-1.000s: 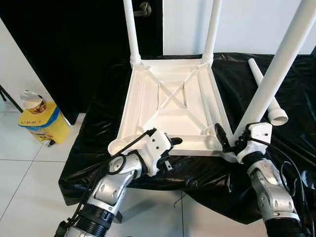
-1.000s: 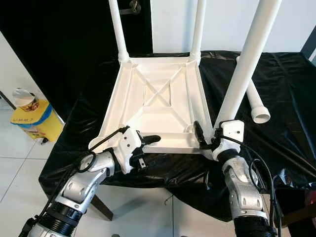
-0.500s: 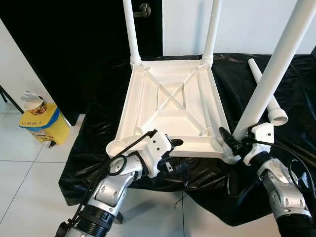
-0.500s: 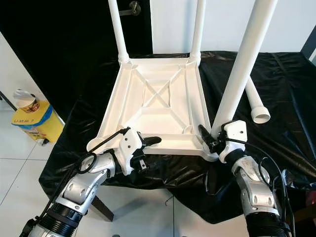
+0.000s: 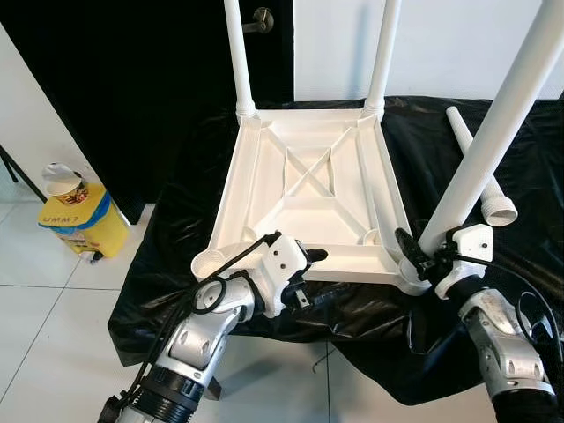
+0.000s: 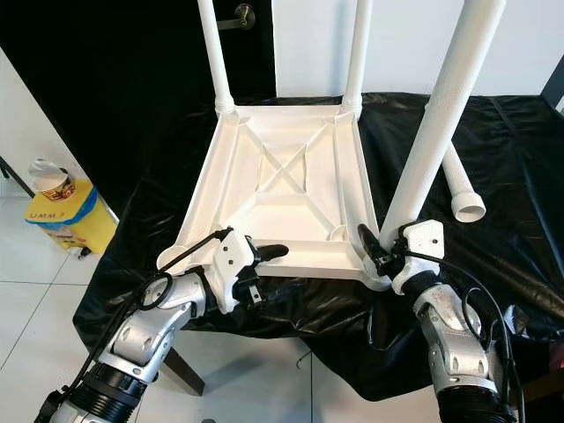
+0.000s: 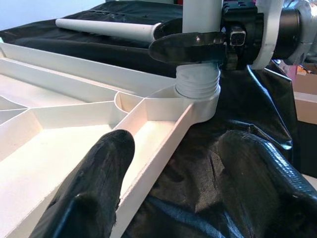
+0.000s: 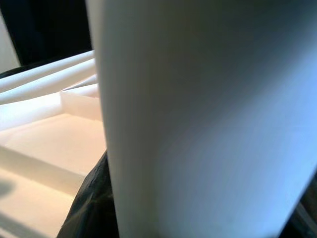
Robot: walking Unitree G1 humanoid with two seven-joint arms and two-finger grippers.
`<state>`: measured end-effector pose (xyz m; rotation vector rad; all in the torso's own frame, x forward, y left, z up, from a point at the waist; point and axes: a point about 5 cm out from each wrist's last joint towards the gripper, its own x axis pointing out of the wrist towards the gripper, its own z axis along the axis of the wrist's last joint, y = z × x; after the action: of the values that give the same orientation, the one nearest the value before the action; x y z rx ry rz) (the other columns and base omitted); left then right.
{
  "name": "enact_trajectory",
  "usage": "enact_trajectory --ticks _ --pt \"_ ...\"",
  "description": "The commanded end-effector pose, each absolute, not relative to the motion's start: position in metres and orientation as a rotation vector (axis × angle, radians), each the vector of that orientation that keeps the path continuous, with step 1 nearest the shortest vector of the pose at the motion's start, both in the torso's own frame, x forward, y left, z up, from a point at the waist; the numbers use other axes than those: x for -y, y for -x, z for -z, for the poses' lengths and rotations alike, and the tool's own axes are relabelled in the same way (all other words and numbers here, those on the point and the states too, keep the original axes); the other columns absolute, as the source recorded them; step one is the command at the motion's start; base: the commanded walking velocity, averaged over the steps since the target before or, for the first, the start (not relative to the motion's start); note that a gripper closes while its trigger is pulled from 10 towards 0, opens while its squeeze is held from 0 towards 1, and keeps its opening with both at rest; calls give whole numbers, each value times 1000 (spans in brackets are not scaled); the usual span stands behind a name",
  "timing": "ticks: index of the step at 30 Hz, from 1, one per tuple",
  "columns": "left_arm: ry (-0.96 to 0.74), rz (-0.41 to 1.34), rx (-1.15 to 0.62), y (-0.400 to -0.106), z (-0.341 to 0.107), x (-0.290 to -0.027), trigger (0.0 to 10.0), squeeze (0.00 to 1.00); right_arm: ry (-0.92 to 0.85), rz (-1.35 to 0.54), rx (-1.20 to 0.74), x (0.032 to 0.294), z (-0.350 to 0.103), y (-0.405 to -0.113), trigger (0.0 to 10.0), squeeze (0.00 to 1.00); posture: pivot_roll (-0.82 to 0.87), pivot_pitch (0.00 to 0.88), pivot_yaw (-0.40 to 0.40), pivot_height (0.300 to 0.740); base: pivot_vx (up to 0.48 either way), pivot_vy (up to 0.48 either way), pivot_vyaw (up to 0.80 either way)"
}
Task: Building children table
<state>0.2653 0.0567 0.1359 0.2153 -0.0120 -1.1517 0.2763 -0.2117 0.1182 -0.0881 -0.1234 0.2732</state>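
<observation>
Third leg [image 5: 493,132] stands in the near-right corner socket [image 7: 197,94] of the upturned white tabletop [image 5: 308,189], long axis leaning up and away to the right, threads partly showing, so not fully seated by my read. Your right gripper [image 5: 421,258] is clamped on its base, just above the socket. Your left gripper [image 5: 304,264] is parted, straddling the tabletop's near rim, steadying it. Near-left socket [image 5: 209,262] is empty, close to the left arm. Spare leg [image 5: 480,172] lies on the black-covered table [image 5: 176,264], far right, nearer the right arm. Two far legs are up.
</observation>
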Motion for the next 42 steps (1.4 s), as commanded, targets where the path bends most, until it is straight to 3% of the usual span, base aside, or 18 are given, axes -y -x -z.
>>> enact_trajectory --ticks 1,16,25,26,27,33,38,39,42 --pt "-200 1127 19 -271 -140 -55 10000 0 59 -146 47 206 -102 -273 10000 0 -33 0 -6 740 0 0 0" --pt "-193 1118 38 -280 -151 -55 10000 0 -49 401 18 174 -102 -286 10000 0 -40 8 10 740 0 0 0" --pt "-203 1116 38 -284 -154 -59 10000 0 -53 335 105 163 -114 -285 10000 0 -37 11 23 740 0 0 0" --pt "-207 1114 40 -285 -155 -60 10000 0 -52 319 134 162 -118 -285 10000 306 -37 11 24 740 0 0 0" --pt "-209 1113 41 -286 -156 -60 10000 0 -56 300 167 162 -122 -284 10000 1000 -35 9 24 740 0 0 0" --pt "-210 1113 41 -286 -156 -60 10000 0 -58 292 196 162 -126 -283 10000 1000 -34 6 23 740 0 0 0" --pt "-217 1094 52 -292 -161 -66 10000 0 -46 222 251 168 -131 -262 10000 1000 -46 15 32 740 0 0 0" --pt "-218 1089 50 -294 -161 -68 10000 0 -36 199 243 169 -128 -255 10000 0 -53 19 40 740 0 0 0" --pt "-223 1085 46 -298 -161 -70 10000 0 -30 177 227 171 -124 -246 10000 0 -55 20 41 740 0 0 0"
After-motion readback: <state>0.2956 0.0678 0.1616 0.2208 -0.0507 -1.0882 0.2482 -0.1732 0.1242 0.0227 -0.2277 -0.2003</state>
